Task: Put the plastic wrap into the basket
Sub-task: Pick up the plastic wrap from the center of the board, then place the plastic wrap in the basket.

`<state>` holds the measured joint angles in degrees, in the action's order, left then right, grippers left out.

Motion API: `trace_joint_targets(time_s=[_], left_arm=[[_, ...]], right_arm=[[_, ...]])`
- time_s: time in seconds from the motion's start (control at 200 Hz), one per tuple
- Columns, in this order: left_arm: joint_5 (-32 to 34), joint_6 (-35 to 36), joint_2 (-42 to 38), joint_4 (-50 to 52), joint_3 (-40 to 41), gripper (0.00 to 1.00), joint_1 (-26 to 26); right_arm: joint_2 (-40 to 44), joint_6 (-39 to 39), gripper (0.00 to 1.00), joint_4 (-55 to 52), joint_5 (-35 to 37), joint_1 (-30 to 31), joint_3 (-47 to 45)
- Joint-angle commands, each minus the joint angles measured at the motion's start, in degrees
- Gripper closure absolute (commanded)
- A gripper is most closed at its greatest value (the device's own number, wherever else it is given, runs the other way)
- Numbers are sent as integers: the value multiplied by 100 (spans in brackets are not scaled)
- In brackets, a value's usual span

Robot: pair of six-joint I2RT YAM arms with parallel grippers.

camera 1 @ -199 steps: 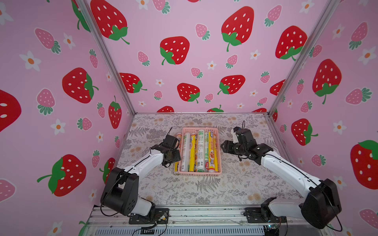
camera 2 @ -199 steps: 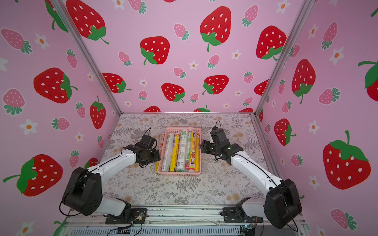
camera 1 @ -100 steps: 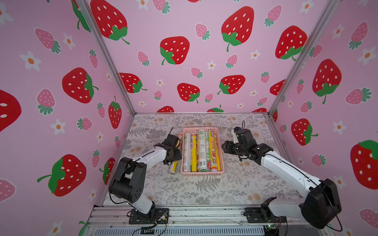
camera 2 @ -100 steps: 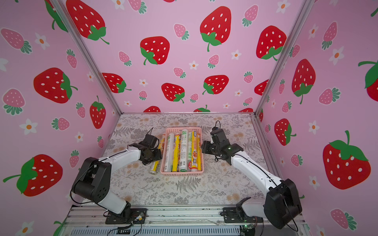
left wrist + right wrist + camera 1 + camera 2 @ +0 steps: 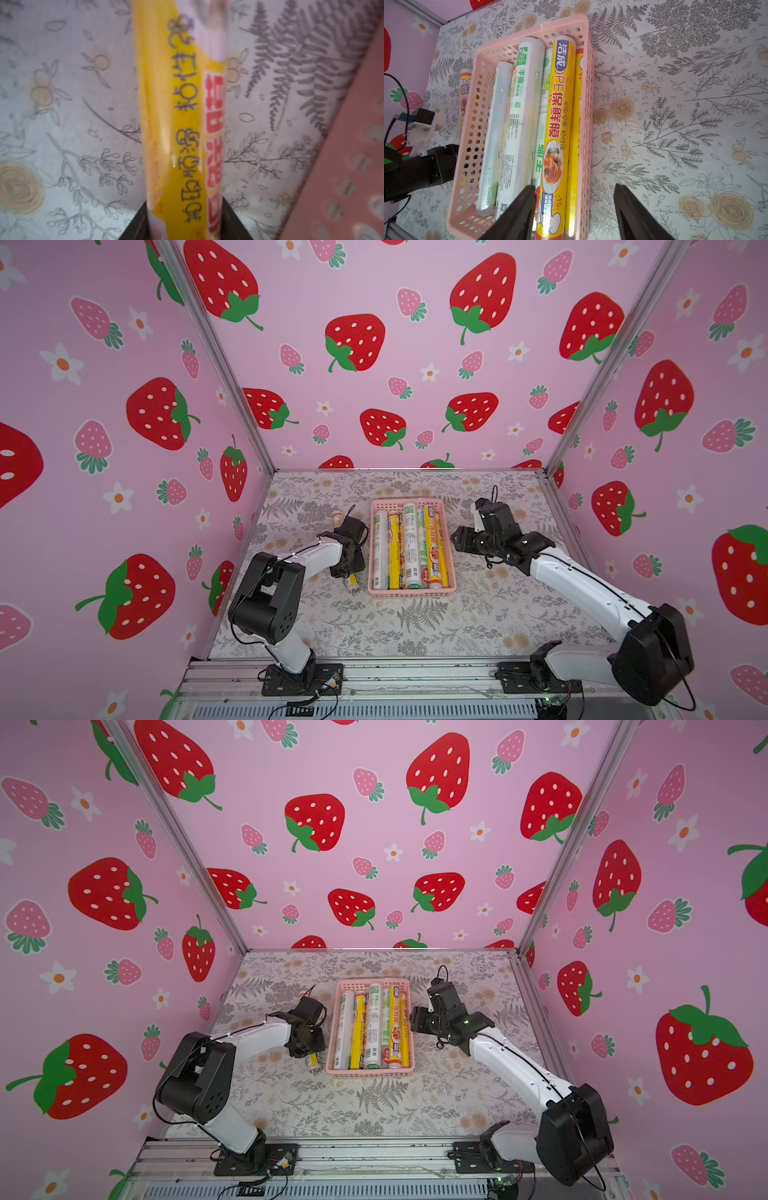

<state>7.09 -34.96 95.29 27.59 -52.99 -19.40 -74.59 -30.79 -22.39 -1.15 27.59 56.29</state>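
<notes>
Left wrist view: left fingers clamped on yellow roll, one on each side, roll running straight out between them. Roll is over worktop just beside basket, outside its left wall; can't tell if it's lifted. Right wrist view: right fingers apart, holding nothing, at basket's right wall. Other rolls lie side by side inside.
</notes>
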Motion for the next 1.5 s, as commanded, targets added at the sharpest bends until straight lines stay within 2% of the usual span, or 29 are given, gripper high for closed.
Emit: trace_joint_targets(time_s=[0.0,0.2,0.355,0.48,0.58,0.725,0.965,1.191,1.496], left_arm=[[192,-68,-327,324,4,57,-9],[381,-77,-1156,887,-155,60,-10],[-18,-144,-1934,942,-115,60,-77],[-90,-188,-2422,1198,-369,59,-349],[-200,-181,-2523,1297,-685,58,-639],[-433,-253,-2366,895,-806,58,-1113],[-514,-247,-1515,714,-1239,58,-1747],[-890,-275,-824,339,-1425,58,-1811],[-802,-419,-273,324,-1421,59,-1870]], right_arm=[[210,68,36,-89,89,18,-31],[407,56,36,-116,56,18,9],[565,46,35,-125,83,18,13],[601,12,36,-130,109,11,83],[616,-24,35,-57,66,9,84],[567,-42,35,-59,53,9,92],[779,-33,35,-111,43,10,-92],[887,-6,35,-168,91,9,-274],[875,44,35,-103,163,9,-417]])
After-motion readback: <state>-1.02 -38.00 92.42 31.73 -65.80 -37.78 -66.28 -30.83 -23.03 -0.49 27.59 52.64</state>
